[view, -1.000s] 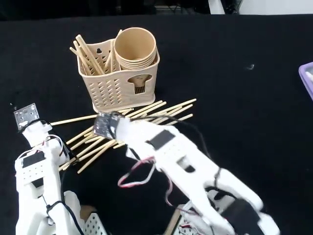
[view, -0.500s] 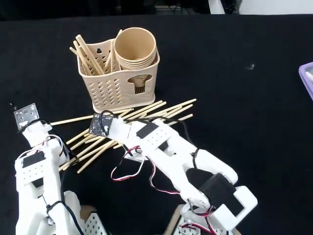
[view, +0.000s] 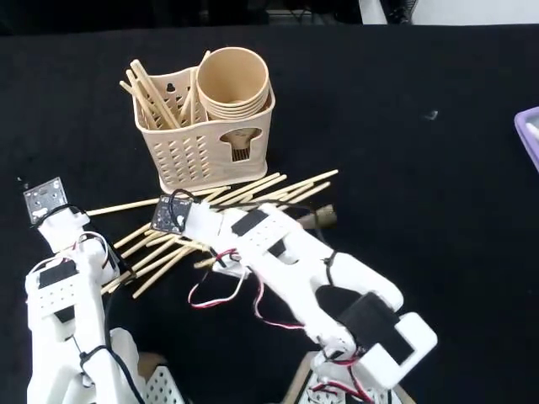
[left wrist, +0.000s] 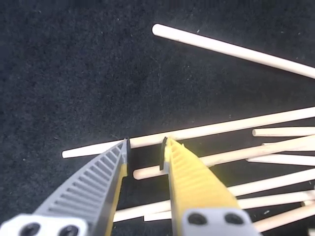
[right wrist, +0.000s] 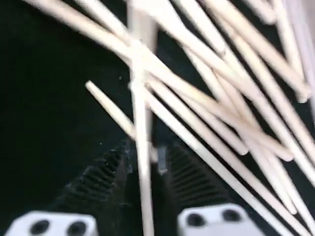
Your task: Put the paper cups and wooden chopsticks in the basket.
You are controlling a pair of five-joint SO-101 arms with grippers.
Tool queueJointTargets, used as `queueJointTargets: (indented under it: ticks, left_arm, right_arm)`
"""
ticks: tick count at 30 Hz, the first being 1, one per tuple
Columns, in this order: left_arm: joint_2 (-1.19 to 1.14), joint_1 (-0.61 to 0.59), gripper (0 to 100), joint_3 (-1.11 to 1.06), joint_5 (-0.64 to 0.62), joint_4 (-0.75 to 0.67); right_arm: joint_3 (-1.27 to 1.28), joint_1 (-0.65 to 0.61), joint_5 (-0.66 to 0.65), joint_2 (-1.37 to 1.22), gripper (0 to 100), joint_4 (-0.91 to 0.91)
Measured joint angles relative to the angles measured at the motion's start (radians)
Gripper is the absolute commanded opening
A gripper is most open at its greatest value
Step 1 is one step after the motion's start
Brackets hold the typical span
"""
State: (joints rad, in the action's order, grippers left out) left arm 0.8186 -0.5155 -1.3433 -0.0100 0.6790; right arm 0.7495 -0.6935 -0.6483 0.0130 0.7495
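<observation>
Starting at the left, we find the left arm at the near-left corner of the black table, beside the left ends of the loose chopsticks. The left gripper is narrow, its grey and yellow jaws a little apart and holding nothing. The tips sit right over one chopstick near its end, and we cannot tell whether they touch it. More lie just beside it, roughly side by side.

Farther back stands the basket, upright, just behind the pile. Its left compartment holds several chopsticks leaning outward. Its right compartment holds the nested cups, mouths up. The loose pile fans across the table in front of the basket, from the left arm to past the basket's right side.

The right arm stretches over the middle of that pile from the near side. The right gripper is narrow too. A single stick runs lengthwise between its dark jaws with a gap on each side, so we see nothing clamped. It crosses over other chopsticks. At the far right edge sits a purple thing, well apart.
</observation>
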Motion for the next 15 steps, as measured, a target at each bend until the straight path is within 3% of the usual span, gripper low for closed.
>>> queueJointTargets:
  ticks: [15]
  left_arm:
    - [0.002,0.0,13,-0.017,0.0,-0.009]
  right_arm:
    - [0.127,0.0,0.044,0.333,2.5,0.166]
